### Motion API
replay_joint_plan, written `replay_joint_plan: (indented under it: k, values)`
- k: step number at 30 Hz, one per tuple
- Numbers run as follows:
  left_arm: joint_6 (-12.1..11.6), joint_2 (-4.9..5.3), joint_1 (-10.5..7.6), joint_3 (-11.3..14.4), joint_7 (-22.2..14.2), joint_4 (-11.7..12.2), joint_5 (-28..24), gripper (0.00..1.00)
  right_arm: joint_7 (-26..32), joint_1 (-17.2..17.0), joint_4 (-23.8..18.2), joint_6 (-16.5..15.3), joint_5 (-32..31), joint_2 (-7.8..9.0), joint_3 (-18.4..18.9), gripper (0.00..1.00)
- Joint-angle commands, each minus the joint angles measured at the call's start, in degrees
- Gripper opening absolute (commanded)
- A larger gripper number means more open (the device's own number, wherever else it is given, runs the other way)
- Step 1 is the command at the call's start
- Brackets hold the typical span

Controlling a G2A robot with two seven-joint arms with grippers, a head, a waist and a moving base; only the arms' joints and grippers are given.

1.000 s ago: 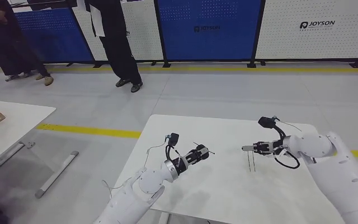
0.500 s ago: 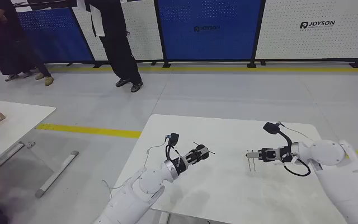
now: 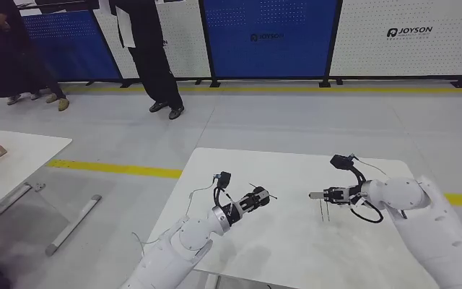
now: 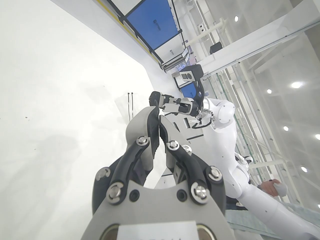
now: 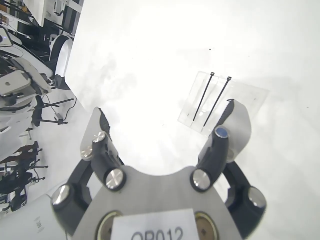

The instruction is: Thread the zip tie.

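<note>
On your white table (image 5: 175, 26), two thin black ties (image 5: 203, 96) lie parallel on one clear sheet (image 5: 246, 96) — right gripper (image 5: 165, 106) spread wide, left gripper (image 4: 157, 116) pinched, seemingly on a third tie (image 3: 273, 195).

Logo print in dark on a blue wall panel (image 3: 289, 50), logo print in dark on a white wall panel (image 3: 390, 54), white label (image 5: 156, 227) with cropped dark characters at the base of the right pincer (image 5: 165, 107).

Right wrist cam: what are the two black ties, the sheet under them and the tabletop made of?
Zip ties: matte black plastic, likely nylon; thin straps, moulded square heads. Sheet: clear plastic, maybe acrylic; see-through, edges catch light. Tabletop: smooth white, slight sheen; laminate or paint, can't tell.
</note>
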Motion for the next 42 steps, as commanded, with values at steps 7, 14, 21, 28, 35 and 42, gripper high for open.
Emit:
replay_joint_plan:
  k: [7, 14, 21, 28, 35, 42]
  values:
    - [0.00, 0.00, 0.00, 0.00, 0.00, 0.00, 0.00, 0.00, -1.07, 0.78, 0.80, 4.35, -2.49, -0.12, -0.45, 1.00]
    - [0.00, 0.00, 0.00, 0.00, 0.00, 0.00, 0.00, 0.00, 1.09, 3.27, 3.88, 8.52, -4.08, -0.97, -2.72, 0.40]
    - [0.00, 0.00, 0.00, 0.00, 0.00, 0.00, 0.00, 0.00, 1.61, 5.56, 8.00, 10.36, -4.38, -2.20, -5.11, 0.38]
    - [0.00, 0.00, 0.00, 0.00, 0.00, 0.00, 0.00, 0.00, 0.98, 7.69, 11.31, 13.58, -6.45, -3.74, -8.22, 0.38]
    - [0.00, 0.00, 0.00, 0.00, 0.00, 0.00, 0.00, 0.00, 0.25, 8.84, 14.29, 15.34, -7.57, -5.18, -10.60, 0.34]
    - [0.00, 0.00, 0.00, 0.00, 0.00, 0.00, 0.00, 0.00, 0.02, 9.93, 17.23, 15.07, -7.40, -6.24, -11.53, 0.28]
